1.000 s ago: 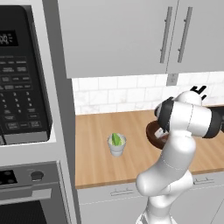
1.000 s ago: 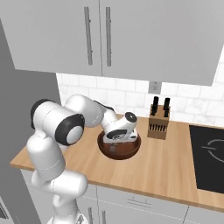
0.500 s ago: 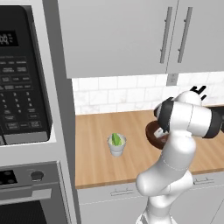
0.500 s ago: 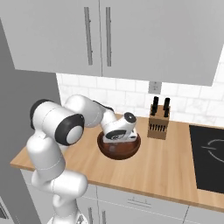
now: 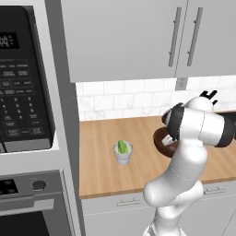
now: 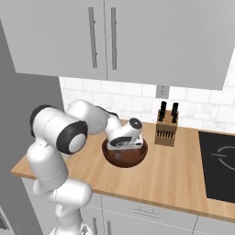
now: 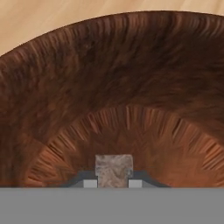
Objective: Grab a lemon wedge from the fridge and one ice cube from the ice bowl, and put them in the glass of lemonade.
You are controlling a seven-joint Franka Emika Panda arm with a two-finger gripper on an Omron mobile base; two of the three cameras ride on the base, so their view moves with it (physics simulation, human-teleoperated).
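The jaws (image 7: 114,183) were closed on a small pale, translucent ice cube (image 7: 114,169), which sat squarely between the two dark fingertips (image 7: 89,183) in the hand view. The cube was down inside the round, shallow, dark reddish-brown ice bowl (image 7: 131,78), just above its ribbed wooden-looking floor; whether it touched the floor could not be told. In the right base view the white hand reached down into that bowl (image 6: 125,158), its wrist tilted over the rim. The bowl stood on the light wooden surface (image 6: 174,170), near the middle of it, with the tan knife block with black handles (image 6: 166,131) just behind and to one side, against the white tiled wall. A black cooktop (image 6: 218,165) was set into the surface further along. In the left base view the white arm hid most of the bowl (image 5: 161,140). Well apart from it on the same surface (image 5: 101,170) stood the small, clear-whitish glass of lemonade (image 5: 123,154), upright, with the tiny yellow-green lemon wedge (image 5: 122,147) already resting in its mouth. A black microwave (image 5: 23,78) sat in the tall cabinet beside the surface, and grey wall cupboards with bar handles (image 5: 184,37) hung above
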